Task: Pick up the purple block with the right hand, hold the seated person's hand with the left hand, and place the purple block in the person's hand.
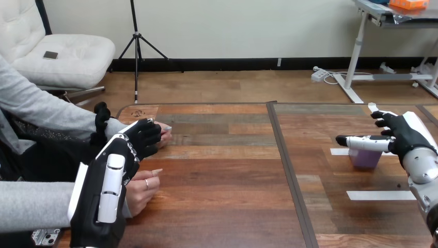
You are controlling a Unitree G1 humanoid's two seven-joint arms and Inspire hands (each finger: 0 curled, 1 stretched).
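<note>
Clasps the person's farther hand (164, 133) with the left hand (135, 142), fingers curled over it, thumb behind the wrist. Holds the right hand (400, 134) open just above the purple block (365, 158), fingers straight. Shows the block standing on the bench (232, 196), right side, beside 1 of 2 white tape strips (338, 151).

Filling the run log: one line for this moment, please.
left hand: curled over person's upper hand | right hand: open, above purple square block | block: on wooden table

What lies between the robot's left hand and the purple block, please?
Head view: bare table crossed by a dark seam, then white tape beside the purple block.
</note>
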